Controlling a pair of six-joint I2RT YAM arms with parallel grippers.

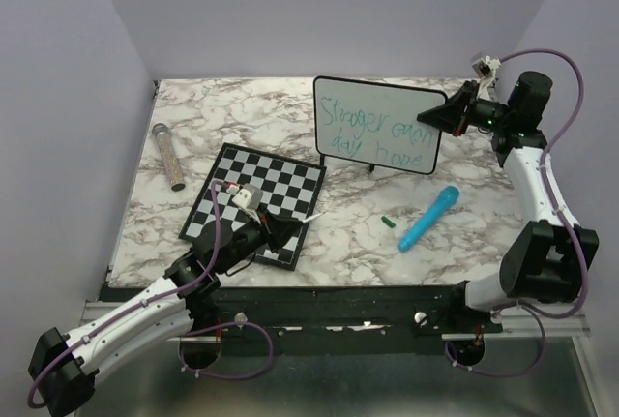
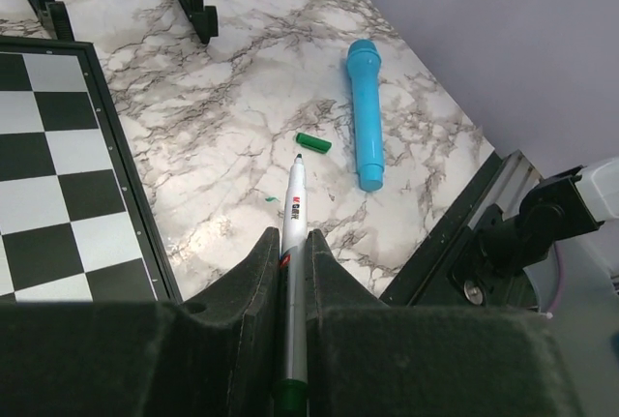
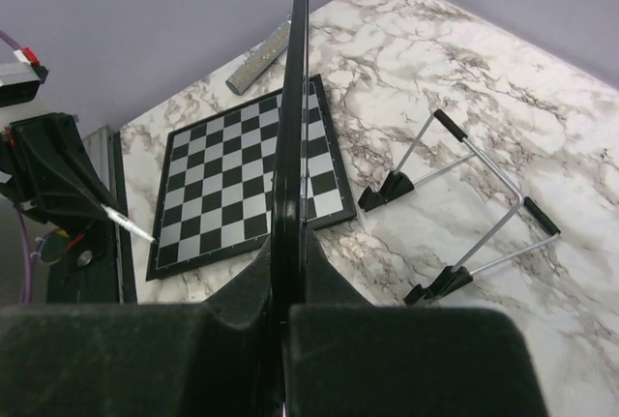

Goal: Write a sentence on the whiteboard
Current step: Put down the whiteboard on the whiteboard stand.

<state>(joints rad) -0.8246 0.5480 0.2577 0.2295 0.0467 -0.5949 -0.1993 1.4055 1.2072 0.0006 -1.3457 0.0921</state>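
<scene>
Faint sentence [image 1: 375, 134], partly illegible

The right jaws clamp the whiteboard [image 3: 294, 98], seen edge-on between chessboard [image 3: 222, 194] and wire stand [image 3: 387, 190].

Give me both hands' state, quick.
Left hand: closed, holding the marker.
Right hand: closed on the whiteboard, gripping its right edge.

A chessboard [image 1: 256, 202] lay on the marble desk [image 1: 358, 243], a blue toy microphone [image 1: 428, 218] to its right, a glittery tube [image 1: 169, 156] to its left.
</scene>
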